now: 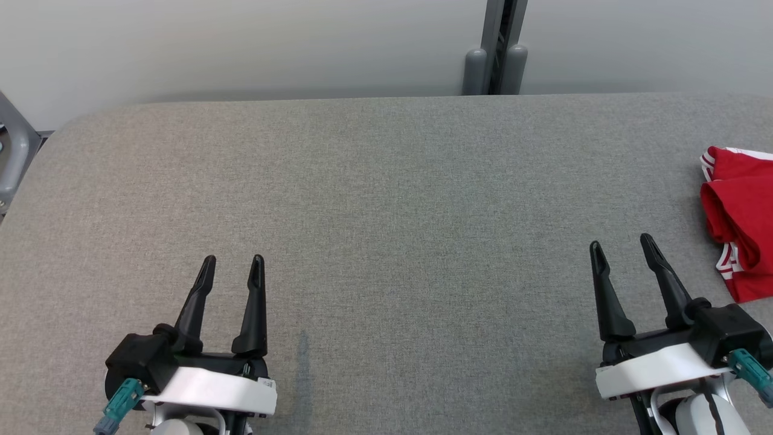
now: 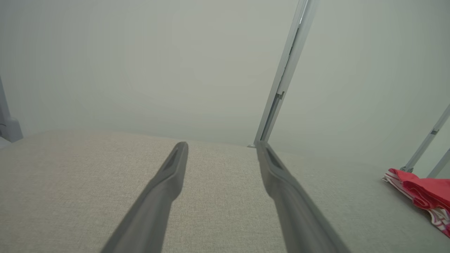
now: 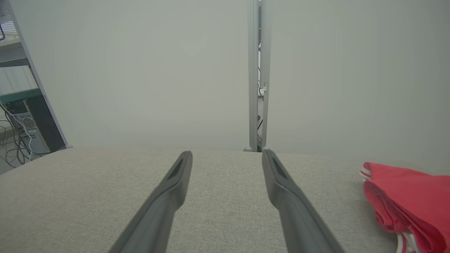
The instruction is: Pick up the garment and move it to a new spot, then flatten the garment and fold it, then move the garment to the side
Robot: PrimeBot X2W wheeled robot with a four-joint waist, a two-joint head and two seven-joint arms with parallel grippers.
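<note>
The garment (image 1: pixel 740 220) is red with white striped trim and lies bunched at the right edge of the grey fabric table (image 1: pixel 386 199), partly cut off by the frame. It also appears as a red heap (image 2: pixel 422 195) at the right of the left wrist view and as folded red cloth (image 3: pixel 411 200) in the right wrist view. My right gripper (image 1: pixel 622 244) is open just left of the garment, not touching it. At the lower left my left gripper (image 1: pixel 232 263) stands open over bare table. Both hold nothing.
A pale wall runs behind the table, with a grey vertical post (image 1: pixel 495 54) at its far edge. A grey metal frame (image 1: pixel 12 151) stands off the table's left corner. Shelving with cables (image 3: pixel 21 116) sits beyond the left side.
</note>
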